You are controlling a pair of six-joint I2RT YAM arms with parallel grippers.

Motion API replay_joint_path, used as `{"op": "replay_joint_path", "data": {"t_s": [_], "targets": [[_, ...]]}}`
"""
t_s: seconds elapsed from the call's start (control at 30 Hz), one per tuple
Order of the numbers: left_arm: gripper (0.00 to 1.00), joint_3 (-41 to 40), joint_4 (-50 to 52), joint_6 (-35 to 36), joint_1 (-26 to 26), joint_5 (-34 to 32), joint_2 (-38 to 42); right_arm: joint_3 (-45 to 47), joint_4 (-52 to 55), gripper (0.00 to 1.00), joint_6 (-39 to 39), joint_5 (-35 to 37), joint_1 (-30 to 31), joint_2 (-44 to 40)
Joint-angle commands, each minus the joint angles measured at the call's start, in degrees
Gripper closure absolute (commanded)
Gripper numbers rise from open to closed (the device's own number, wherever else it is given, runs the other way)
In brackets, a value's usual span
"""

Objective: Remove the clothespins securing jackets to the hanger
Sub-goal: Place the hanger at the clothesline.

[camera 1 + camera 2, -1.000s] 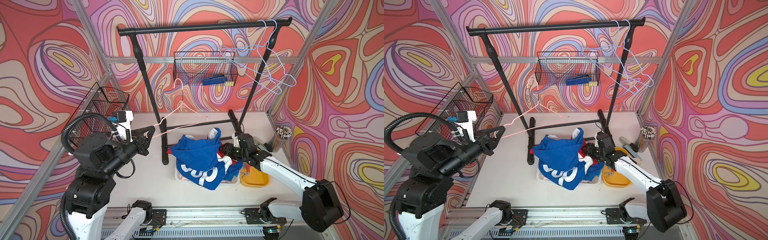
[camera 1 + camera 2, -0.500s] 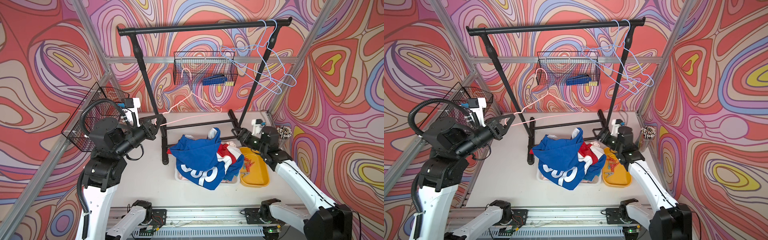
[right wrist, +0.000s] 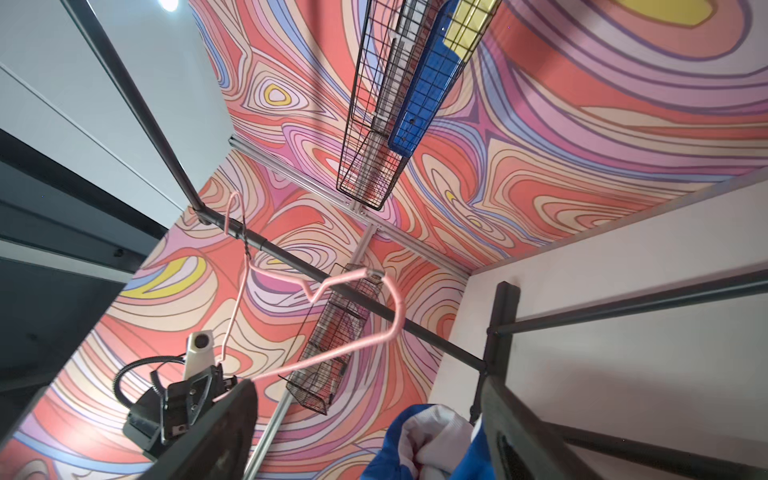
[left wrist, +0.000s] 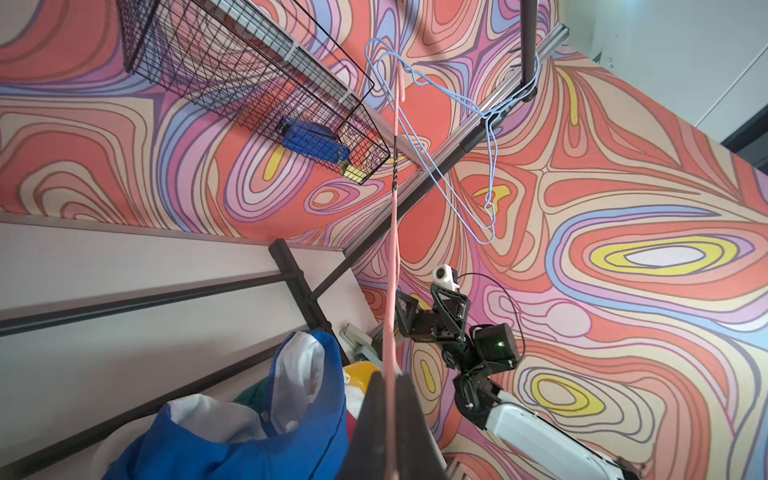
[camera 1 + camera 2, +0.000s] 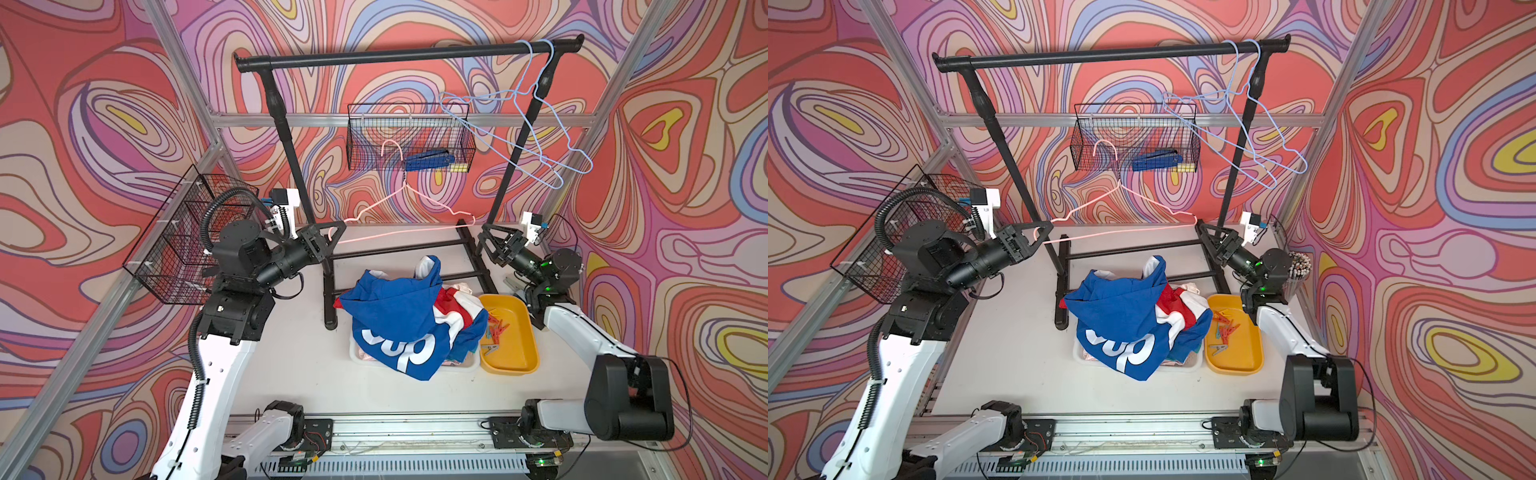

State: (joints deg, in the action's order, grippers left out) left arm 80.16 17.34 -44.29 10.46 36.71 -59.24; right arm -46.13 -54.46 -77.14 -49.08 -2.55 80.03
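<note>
Right jaws rose to the hanger's (image 5: 415, 232) right end, spread; left jaws pinch its left end. Keep it level.

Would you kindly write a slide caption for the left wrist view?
Left gripper shut on the bare pink hanger; open right gripper beyond; jackets heaped nearby.
</note>
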Motion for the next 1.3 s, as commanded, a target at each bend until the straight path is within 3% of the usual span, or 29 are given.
{"op": "replay_joint_path", "data": {"t_s": [0.0, 0.57, 0.77, 0.9, 1.0, 1.03, 1.1, 1.27], "targets": [[1.00, -0.7, -6.2, -3.6, 0.0, 2.6, 0.2, -0.8, -15.9, 0.25, -9.8, -1.5, 0.1, 2.7], [1.00, -6.2, -9.4, -5.8, 0.0, 5.0, 0.0, -4.6, -8.3, 0.53, -5.2, -1.0, 1.9, 3.0], [1.00, -6.6, -8.8, -5.1, 0.0, 5.2, 0.4, -4.7, -8.0, 0.74, -5.0, 0.1, 2.2, 3.2], [1.00, -7.2, -8.9, -4.6, -0.1, 5.9, 0.6, -5.2, -7.4, 0.99, -4.6, 0.7, 2.3, 2.1], [1.00, -7.1, -6.6, -2.7, -0.1, 4.9, 1.0, -6.1, -6.8, 1.00, -4.1, 0.7, 2.5, 0.3], [0.96, -7.0, -5.6, -1.8, -0.2, 4.3, 1.4, -6.5, -6.1, 1.00, -3.7, 0.6, 2.6, -0.5], [0.77, -6.6, -2.7, 0.6, -0.3, 2.8, 2.1, -7.3, -2.5, 1.00, -1.7, 1.0, 2.5, -3.1], [0.48, -5.9, 5.8, 6.1, -0.3, -2.0, 4.6, -11.2, 10.0, 1.00, 5.7, 2.7, 2.6, -10.4]]}}
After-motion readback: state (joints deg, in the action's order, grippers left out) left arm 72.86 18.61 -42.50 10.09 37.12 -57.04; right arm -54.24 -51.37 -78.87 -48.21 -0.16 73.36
